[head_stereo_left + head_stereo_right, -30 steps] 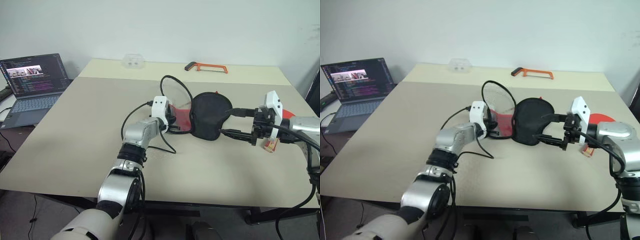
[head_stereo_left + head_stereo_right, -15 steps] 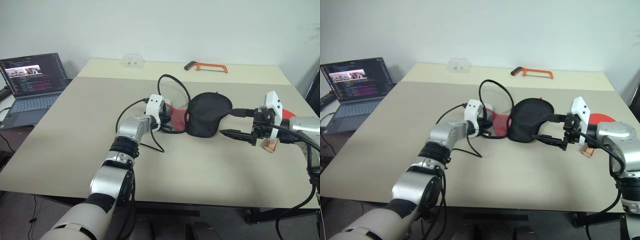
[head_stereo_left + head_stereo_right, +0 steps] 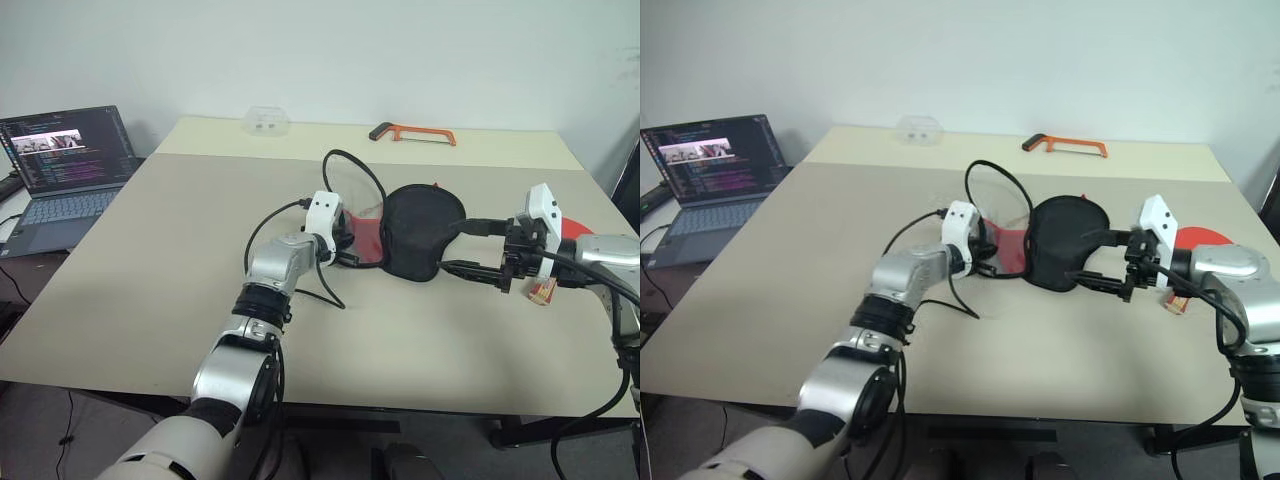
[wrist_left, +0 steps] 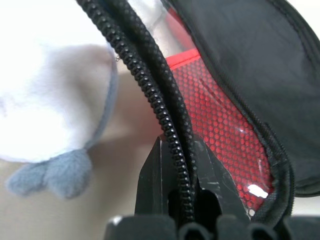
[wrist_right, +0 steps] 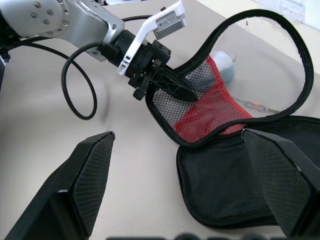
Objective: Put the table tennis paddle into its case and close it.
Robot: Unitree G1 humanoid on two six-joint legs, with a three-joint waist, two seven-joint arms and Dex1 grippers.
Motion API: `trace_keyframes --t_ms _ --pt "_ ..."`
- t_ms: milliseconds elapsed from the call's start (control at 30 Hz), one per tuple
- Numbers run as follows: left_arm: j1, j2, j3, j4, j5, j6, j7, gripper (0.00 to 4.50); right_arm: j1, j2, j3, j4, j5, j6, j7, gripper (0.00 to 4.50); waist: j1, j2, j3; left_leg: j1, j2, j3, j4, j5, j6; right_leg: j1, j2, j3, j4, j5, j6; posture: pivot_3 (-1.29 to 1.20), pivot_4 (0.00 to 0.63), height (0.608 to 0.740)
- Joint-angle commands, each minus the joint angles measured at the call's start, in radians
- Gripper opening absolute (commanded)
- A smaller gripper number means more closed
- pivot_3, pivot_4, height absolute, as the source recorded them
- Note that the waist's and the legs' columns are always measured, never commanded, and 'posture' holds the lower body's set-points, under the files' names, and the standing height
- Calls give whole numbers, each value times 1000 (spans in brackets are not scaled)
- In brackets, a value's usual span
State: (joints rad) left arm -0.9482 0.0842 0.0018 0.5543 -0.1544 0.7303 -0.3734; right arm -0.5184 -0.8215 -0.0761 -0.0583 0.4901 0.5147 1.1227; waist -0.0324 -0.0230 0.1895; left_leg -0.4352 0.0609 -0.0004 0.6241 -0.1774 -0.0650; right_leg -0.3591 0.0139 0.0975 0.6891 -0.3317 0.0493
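Beige table (image 3: 150,270) w/ a paler strip along the far edge, plain white wall behind; open laptop (image 3: 65,160) off its left side, orange hacksaw (image 3: 412,133) and clear plastic wad (image 3: 266,121) on the far strip. Case (image 3: 420,232) lies open mid-table, black face up; left gripper (image 5: 175,87) fingers pinched together on its zipper edging by the red mesh side. Right gripper (image 3: 470,248) just right of case, fingers wide apart, holding nothing; paddle (image 3: 1202,236) flat on table behind right arm, red face partly seen.
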Motion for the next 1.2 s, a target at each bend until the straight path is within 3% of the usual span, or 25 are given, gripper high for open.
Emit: trace_keyframes --t_ms 33,300,567,900,1200 --pt "25 -25 9 -126 -17 48 45 39 6 -19 -27 -37 7 0 -4 4500 0 0 0 0 0 0 0 0 0 0 0 0 0 0 0 0 150 740" --pt "76 -122 41 -259 -17 99 188 39 6 -18 -25 -35 7 -2 -8 4500 1 0 0 0 0 0 0 0 0 0 0 0 0 0 0 0 150 740" --pt "149 -300 12 -382 13 52 401 39 7 -20 -20 -44 11 5 -9 4500 -2 0 0 0 0 0 0 0 0 1 0 0 0 0 0 0 150 740" --pt "210 -360 -37 -416 4 -28 584 39 8 -44 -30 -52 18 21 -3 4500 2 0 0 0 -1 0 1 0 0 1 0 1 -1 0 0 0 150 740" --pt "208 -383 -87 -369 -65 -31 614 39 16 -56 -34 -68 18 32 -5 4500 2 0 0 1 -1 0 0 0 0 1 0 1 -1 0 1 0 150 740"
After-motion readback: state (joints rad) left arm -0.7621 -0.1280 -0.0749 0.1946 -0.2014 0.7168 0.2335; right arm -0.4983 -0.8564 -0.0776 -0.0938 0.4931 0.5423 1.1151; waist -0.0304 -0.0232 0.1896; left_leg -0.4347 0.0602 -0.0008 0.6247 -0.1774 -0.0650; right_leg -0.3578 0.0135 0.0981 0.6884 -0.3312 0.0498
